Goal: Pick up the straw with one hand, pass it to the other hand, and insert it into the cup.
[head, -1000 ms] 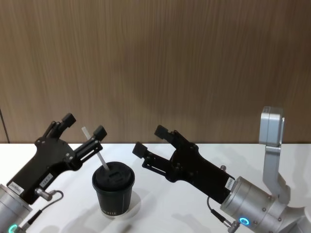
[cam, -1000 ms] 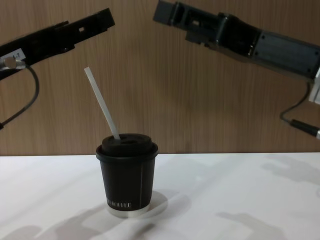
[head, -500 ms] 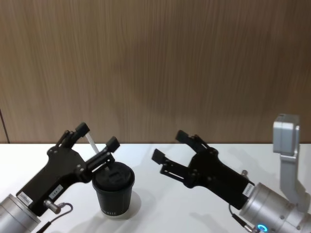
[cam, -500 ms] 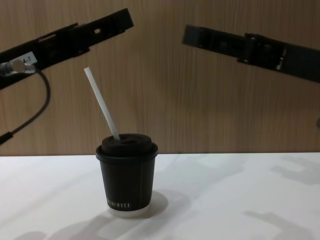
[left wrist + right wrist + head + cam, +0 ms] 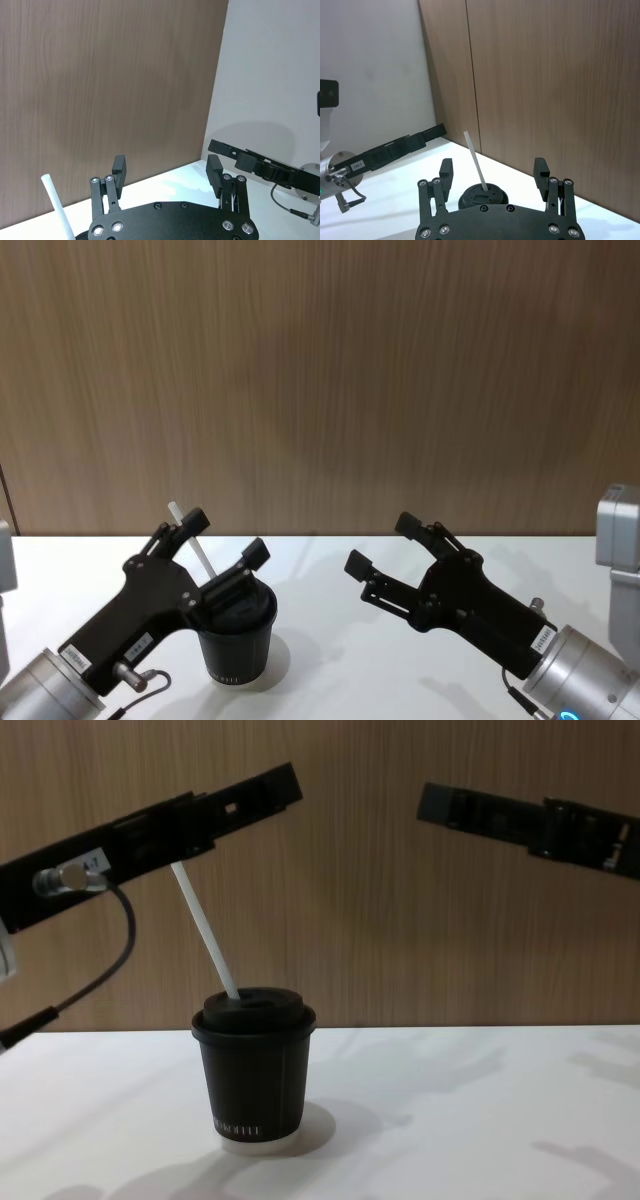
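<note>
The black cup [image 5: 236, 642] with its domed lid stands on the white table, also seen from the side [image 5: 255, 1072]. The white straw [image 5: 204, 932] stands in the lid hole, leaning toward my left. My left gripper [image 5: 225, 535] hovers open just above the cup. The straw [image 5: 56, 204] rises outside its fingers, untouched. My right gripper [image 5: 382, 543] hangs open in the air to the right of the cup, holding nothing. From the right wrist, the straw [image 5: 476, 162] and the cup lid [image 5: 481, 196] lie beyond the open right gripper [image 5: 493, 171].
A wood-panelled wall stands right behind the white table [image 5: 450, 1120]. The left gripper's cable [image 5: 100, 975] loops down to the left of the cup. The right gripper [image 5: 432, 802] reaches in high at the upper right.
The left gripper has slid to the right, over the cup and past the straw's top. The right gripper has drawn away to the right. Cup and straw have not moved.
</note>
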Robot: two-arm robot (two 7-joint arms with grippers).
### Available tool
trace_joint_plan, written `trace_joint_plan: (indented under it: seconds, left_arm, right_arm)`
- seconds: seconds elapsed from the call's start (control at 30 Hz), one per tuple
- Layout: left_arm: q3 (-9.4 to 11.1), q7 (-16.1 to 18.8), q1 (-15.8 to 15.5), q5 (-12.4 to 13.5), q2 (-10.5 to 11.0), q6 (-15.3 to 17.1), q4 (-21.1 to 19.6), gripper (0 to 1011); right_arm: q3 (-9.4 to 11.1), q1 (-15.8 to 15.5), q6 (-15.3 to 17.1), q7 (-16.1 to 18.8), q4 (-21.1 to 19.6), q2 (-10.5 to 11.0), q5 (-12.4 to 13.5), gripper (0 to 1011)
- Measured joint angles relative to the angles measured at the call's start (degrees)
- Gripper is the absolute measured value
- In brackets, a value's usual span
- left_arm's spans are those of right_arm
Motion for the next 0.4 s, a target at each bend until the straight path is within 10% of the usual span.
trace_joint_plan:
  seconds: [0.4]
  left_arm:
    - [1.2, 0.0, -0.7, 0.1, -0.2, 0.3, 0.8, 1003]
  right_arm:
    - [0.5, -0.7, -0.3, -0.3, -0.5, 0.7, 0.4, 1001]
